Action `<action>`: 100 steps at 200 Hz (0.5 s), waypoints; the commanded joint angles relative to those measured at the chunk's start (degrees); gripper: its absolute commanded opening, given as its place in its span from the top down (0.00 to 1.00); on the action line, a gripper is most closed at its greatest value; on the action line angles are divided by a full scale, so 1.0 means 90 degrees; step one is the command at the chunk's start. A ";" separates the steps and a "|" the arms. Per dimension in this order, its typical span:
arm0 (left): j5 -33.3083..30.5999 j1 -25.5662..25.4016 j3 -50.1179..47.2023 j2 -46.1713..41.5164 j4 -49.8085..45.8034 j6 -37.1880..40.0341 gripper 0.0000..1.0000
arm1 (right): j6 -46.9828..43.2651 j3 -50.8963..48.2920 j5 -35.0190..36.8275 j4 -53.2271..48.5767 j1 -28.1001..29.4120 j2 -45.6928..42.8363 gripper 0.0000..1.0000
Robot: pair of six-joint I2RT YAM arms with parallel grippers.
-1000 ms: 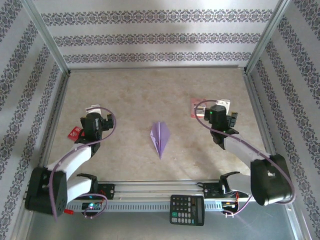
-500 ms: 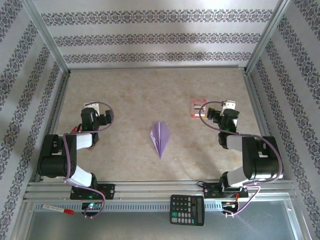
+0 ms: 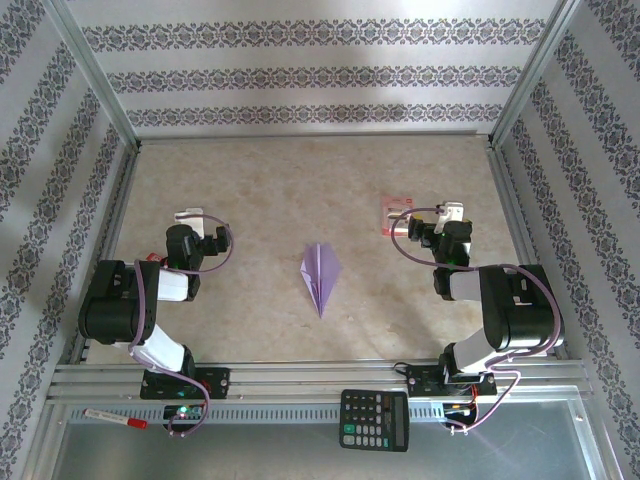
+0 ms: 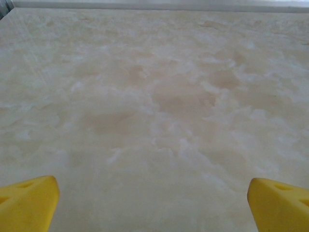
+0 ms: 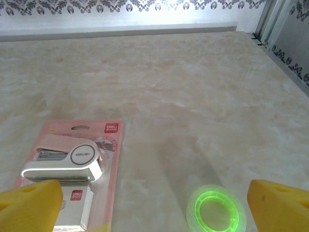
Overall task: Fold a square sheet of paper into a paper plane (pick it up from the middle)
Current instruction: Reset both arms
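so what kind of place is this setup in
Probably a robot test cell, not a home: a beige marbled tabletop boxed in by walls of striped patterned wallpaper, with a silver aluminium rail along the near edge.

In the right wrist view the pink packet (image 5: 77,169) runs off the bottom edge, and a yellow fingertip (image 5: 29,205) of the right hand (image 5: 154,210) hides its corner. The fingertips (image 4: 26,203) of the left hand (image 4: 154,210) are cut off too. The keys of the calculator (image 3: 374,420) are too small to read.
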 commanded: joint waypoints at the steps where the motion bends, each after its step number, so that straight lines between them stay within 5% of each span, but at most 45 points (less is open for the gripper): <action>1: -0.0009 -0.0054 -0.0013 0.0013 0.0415 0.0081 0.00 | -0.0126 0.0041 -0.0105 0.0227 0.0074 -0.0041 0.02; 100: 0.0004 -0.0045 -0.0035 0.0023 0.0487 0.0075 0.00 | -0.0164 0.0031 -0.0159 0.0228 0.0083 -0.0052 0.02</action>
